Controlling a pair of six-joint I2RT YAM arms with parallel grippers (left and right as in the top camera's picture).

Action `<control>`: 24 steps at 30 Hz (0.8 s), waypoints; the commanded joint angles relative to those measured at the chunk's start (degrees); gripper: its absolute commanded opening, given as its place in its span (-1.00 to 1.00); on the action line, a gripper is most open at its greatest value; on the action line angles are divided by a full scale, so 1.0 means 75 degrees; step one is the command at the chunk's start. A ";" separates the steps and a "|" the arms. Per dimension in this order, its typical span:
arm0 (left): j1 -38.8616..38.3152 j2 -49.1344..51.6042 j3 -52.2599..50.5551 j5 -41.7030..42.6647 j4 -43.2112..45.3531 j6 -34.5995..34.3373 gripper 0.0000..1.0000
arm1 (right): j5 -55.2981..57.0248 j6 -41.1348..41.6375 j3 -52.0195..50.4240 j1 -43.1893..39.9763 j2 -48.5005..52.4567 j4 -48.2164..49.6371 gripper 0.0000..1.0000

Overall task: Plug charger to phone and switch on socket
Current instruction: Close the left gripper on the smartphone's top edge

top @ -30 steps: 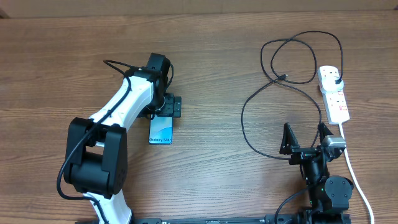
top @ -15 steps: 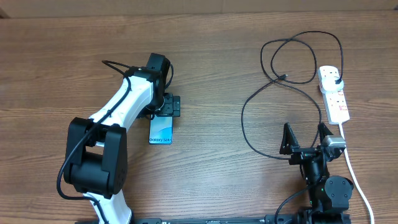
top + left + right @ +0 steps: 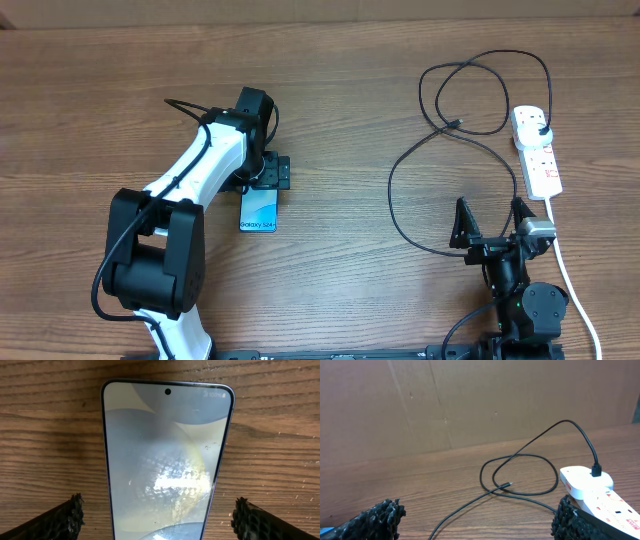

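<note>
The phone (image 3: 259,211) lies flat, screen up, left of centre on the wooden tabletop (image 3: 340,290). The left end effector (image 3: 266,176) hangs over its far end, fingers spread wide and clear of both long edges. The right end effector (image 3: 490,225) sits open near the front edge. The charger (image 3: 391,190) loops across bare wood, plugged into the socket (image 3: 538,152) at the right edge, well apart from the phone.

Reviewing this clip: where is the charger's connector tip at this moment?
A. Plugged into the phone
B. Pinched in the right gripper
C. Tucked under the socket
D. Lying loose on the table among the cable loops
D: the charger tip lies free on the table among the cable loops, far from the phone, and the right gripper is open and empty.
</note>
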 commanded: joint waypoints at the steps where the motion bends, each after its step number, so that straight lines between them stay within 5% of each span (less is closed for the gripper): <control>1: 0.0035 0.0076 -0.0085 0.0090 0.0012 0.0099 0.99 | 0.0050 0.0026 -0.0076 0.0041 -0.0067 0.0032 1.00; 24: 0.0038 0.0076 -0.1020 0.0044 0.1043 0.0507 0.99 | 0.0050 0.0026 -0.0076 0.0041 -0.0067 0.0032 1.00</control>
